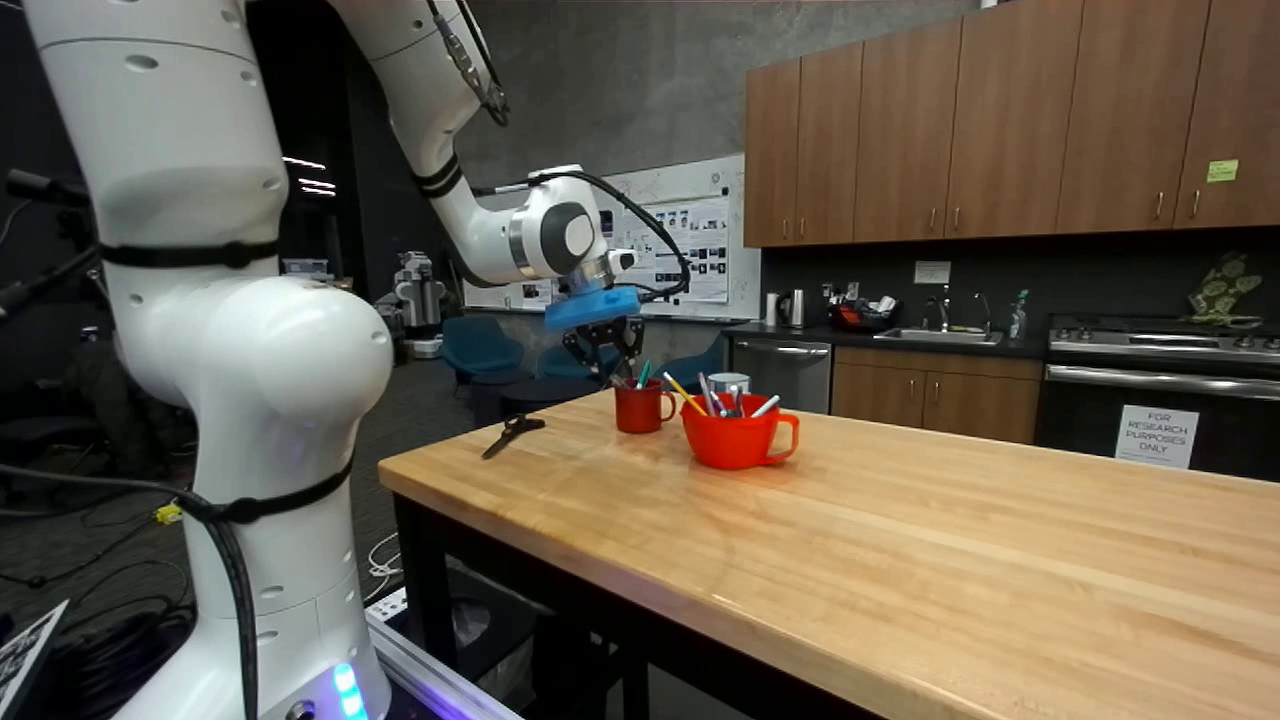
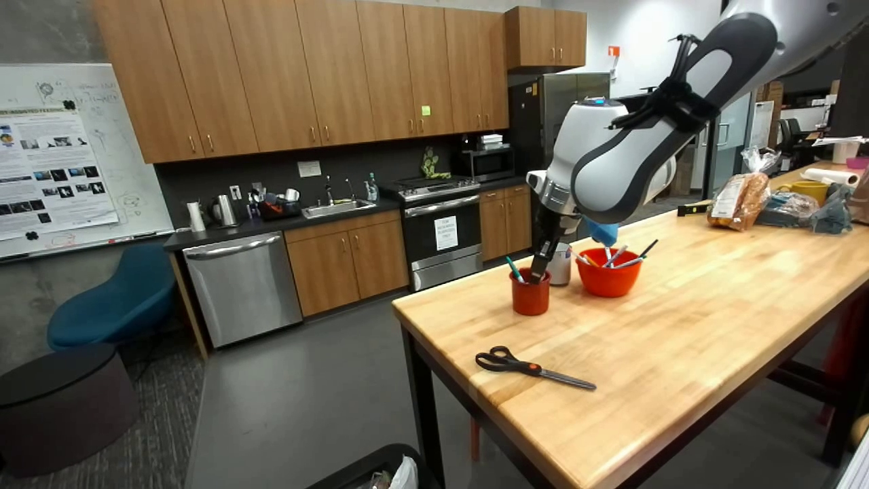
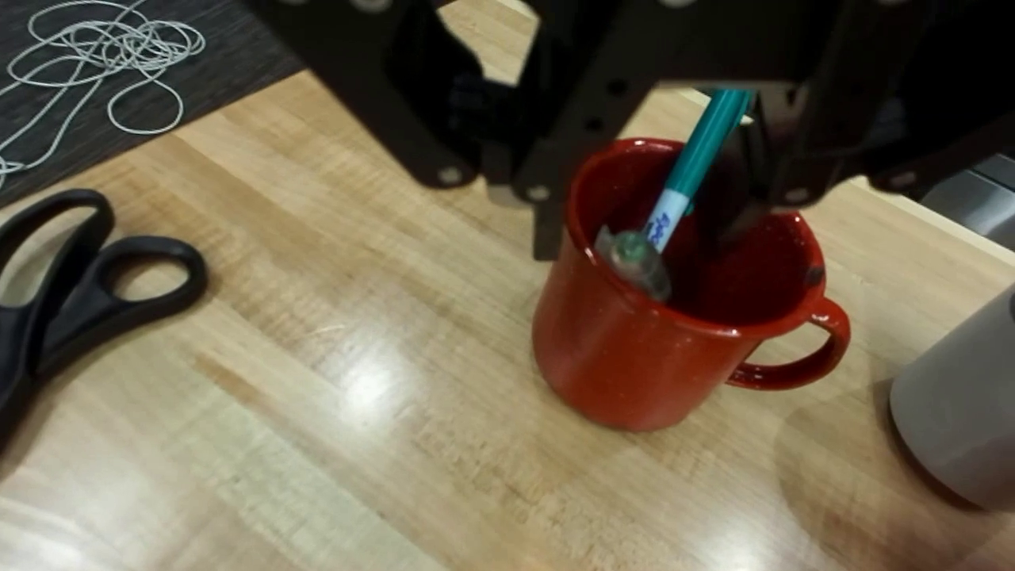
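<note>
The jaws stand parted at the red mug (image 3: 626, 357): in the wrist view, one finger (image 3: 547, 234) is just outside its wall, the other inside its mouth; contact cannot be confirmed. The mug stands upright on the worktop (image 3: 333, 476), at 6 o'clock from the jaws. The teal marker (image 3: 702, 151) leans in it between the fingers. Scissors (image 3: 79, 321) lie at 9 o'clock from the mug

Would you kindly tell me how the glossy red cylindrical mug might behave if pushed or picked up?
Given its crisp round shape, the mug is probably stiff. Its shiny surface may be slippery to grip. Standing squat and upright on the pale, smooth wooden tabletop, it would likely slide before tipping.
</note>
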Tool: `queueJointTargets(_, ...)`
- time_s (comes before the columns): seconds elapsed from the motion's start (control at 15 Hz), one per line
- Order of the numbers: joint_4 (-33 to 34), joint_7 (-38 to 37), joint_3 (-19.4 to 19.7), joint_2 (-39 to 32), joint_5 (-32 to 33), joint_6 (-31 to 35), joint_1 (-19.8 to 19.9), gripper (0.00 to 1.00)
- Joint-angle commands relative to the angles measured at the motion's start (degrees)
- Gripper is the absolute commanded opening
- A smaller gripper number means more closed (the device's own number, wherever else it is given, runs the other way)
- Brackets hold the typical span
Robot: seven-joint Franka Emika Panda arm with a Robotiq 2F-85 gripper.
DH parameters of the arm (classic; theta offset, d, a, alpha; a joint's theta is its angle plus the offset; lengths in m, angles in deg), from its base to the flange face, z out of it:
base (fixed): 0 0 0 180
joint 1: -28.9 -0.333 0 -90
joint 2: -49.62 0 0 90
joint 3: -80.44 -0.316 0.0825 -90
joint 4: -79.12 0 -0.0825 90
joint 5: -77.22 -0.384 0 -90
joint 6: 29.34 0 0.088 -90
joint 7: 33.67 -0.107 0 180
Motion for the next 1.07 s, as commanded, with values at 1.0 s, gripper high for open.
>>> queueJointTargets(1.0,1.01,-0.72,0.49,11.30,1.76,-10.82,1.57,0.05)
